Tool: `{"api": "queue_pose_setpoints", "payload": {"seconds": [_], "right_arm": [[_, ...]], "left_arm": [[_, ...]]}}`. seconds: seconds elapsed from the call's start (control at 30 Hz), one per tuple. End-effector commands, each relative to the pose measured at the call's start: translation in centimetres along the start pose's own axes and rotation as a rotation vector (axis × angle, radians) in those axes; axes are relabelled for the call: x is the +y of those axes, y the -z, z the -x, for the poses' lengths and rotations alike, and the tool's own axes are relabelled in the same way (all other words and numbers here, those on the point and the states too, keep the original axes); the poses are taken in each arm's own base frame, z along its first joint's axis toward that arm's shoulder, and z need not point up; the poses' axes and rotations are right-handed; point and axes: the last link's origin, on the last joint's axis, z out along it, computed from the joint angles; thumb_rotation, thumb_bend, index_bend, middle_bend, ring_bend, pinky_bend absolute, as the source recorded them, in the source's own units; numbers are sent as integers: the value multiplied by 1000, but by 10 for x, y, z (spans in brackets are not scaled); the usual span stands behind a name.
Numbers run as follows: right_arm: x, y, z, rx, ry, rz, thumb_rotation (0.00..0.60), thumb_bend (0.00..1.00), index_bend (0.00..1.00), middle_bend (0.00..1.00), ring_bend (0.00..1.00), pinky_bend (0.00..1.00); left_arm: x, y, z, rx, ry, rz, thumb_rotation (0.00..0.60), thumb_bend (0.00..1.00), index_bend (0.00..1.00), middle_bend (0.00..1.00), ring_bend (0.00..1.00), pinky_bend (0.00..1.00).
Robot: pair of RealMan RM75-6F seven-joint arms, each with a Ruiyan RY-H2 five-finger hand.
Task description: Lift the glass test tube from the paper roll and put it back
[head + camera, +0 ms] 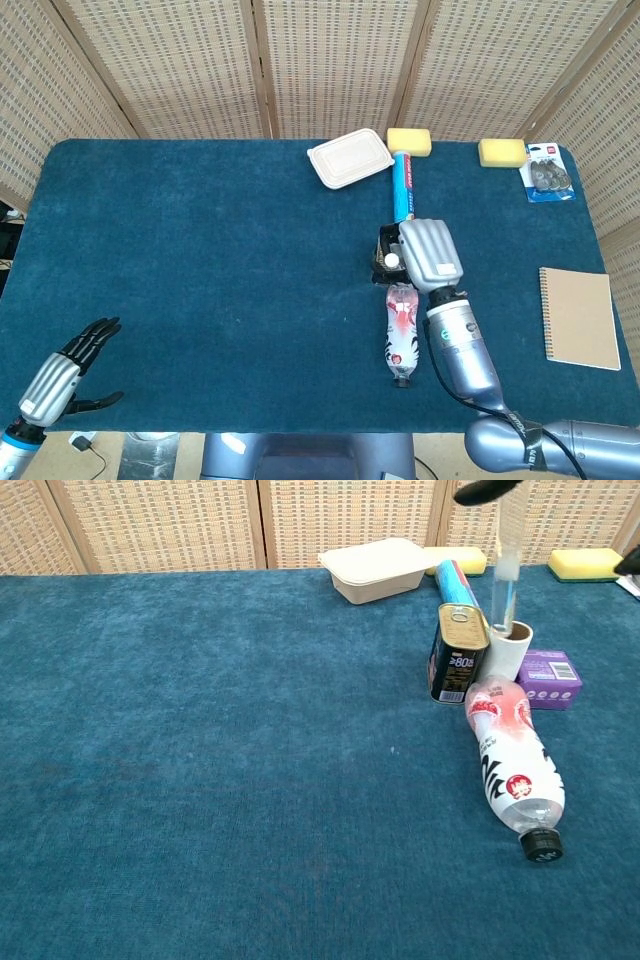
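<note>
The glass test tube (507,580) hangs upright, and its lower end is level with the open top of the white paper roll (512,652). My right hand (430,253) grips the tube near its top. In the chest view only the hand's dark fingers (486,490) show at the upper edge. From the head view the hand covers the roll and most of the tube. My left hand (68,374) hovers off the table's near left corner, fingers spread, holding nothing.
A gold can (459,655) stands touching the roll's left side, and a purple box (549,678) lies to its right. A plastic bottle (515,770) lies in front. Behind are a blue tube (455,580), a white lidded container (375,568) and yellow sponges (408,140); a notebook (580,317) lies to the right.
</note>
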Motion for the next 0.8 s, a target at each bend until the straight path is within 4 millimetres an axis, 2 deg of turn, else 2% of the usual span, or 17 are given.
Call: {"api": "queue_pose_setpoints", "payload": {"seconds": [0.03, 0.1, 0.17, 0.27, 0.33, 0.43, 0.5, 0.57, 0.63, 0.8], "right_arm": [[13, -7, -14, 50, 11, 79, 600, 286, 810, 933, 965, 778], [21, -16, -31, 142, 15, 148, 600, 286, 810, 935, 966, 778], [19, -14, -28, 131, 13, 136, 600, 288, 811, 937, 968, 780], [14, 3, -15, 15, 67, 48, 600, 288, 812, 938, 969, 784], [15, 8, -17, -4, 106, 18, 600, 288, 812, 937, 970, 792], [21, -5, -38, 128, 75, 70, 600, 288, 812, 939, 970, 796], [29, -11, -43, 181, 32, 138, 600, 288, 814, 940, 972, 796], [30, -10, -38, 142, -49, 178, 600, 288, 815, 943, 974, 797], [28, -3, -25, 20, -171, 178, 600, 290, 815, 948, 978, 804], [39, 2, -30, -36, -172, 178, 600, 293, 815, 951, 982, 820]], "left_arm": [[1, 1, 0, 4, 0, 1, 600, 61, 0, 52, 41, 208], [0, 1, -1, 5, 1, 0, 600, 60, 0, 52, 40, 208], [0, -1, -1, 6, 4, -2, 600, 60, 0, 51, 41, 208], [-1, -4, 1, -5, 4, -2, 600, 60, 0, 51, 40, 208], [0, -4, 1, -8, 2, 0, 600, 60, 0, 51, 41, 208], [3, -1, 1, -3, -1, 8, 600, 60, 0, 51, 40, 208], [4, 1, 1, -2, -1, 8, 600, 60, 0, 51, 40, 207], [3, 2, 1, -2, -2, 5, 600, 60, 0, 51, 41, 208], [2, 0, 1, 1, 1, 1, 600, 60, 0, 51, 41, 207], [3, -3, 2, -9, -2, 5, 600, 60, 0, 51, 40, 208]]}}
